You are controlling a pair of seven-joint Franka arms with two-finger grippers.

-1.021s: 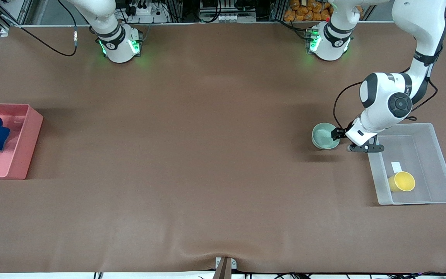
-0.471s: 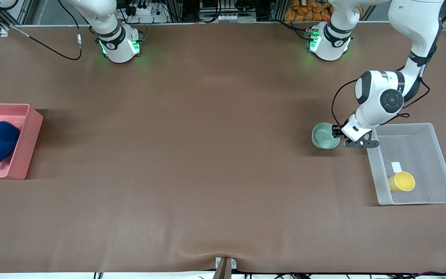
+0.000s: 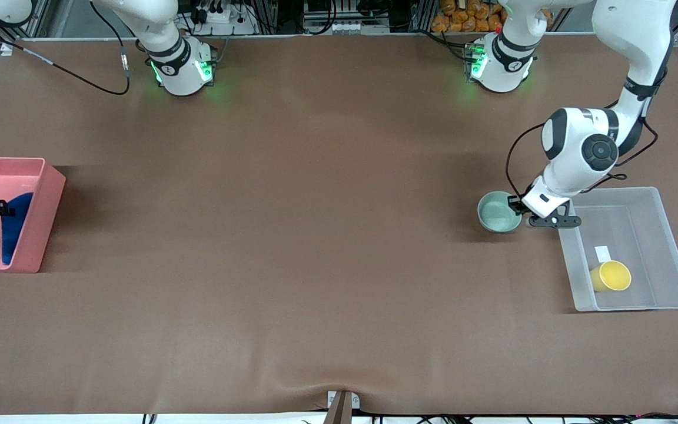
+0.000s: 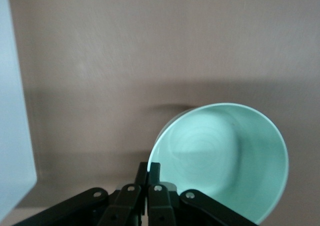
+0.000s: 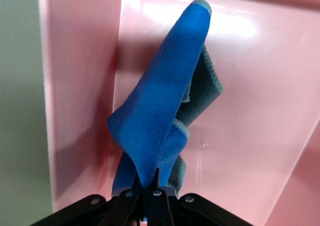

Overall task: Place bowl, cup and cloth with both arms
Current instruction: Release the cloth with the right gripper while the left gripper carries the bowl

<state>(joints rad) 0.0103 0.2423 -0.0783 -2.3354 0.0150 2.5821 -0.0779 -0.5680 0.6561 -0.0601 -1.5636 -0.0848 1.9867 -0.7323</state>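
Front view: your left gripper (image 3: pixel 517 206) is pinching the bowl (image 3: pixel 498 212), still on the table, while the right gripper (image 5: pixel 149 191) (fingers closed) is lowering the cloth (image 5: pixel 160 116) into the pink bin (image 3: pixel 42 194) at nine o'clock.

Brown-covered table (image 3: pixel 315 235), cluttered shelving (image 3: pixel 468 15)

1. Pink bin (image 3: pixel 46 215): open-top, directly under the right claw (image 3: pixel 2 208), at the right arm's end of the counter (image 3: pixel 315 247).
2. Clear plastic bin (image 3: pixel 639 227): just beside the left claw (image 3: pixel 515 206), toward the left arm's end.
3. White label (image 3: pixel 602 254): flat on the clear bin's floor, apart from the left claw.
4. Counter: brown cover, rippled at the camera-side edge.
5. Metal bracket (image 3: pixel 342 406): on that edge, well apart from both claws.
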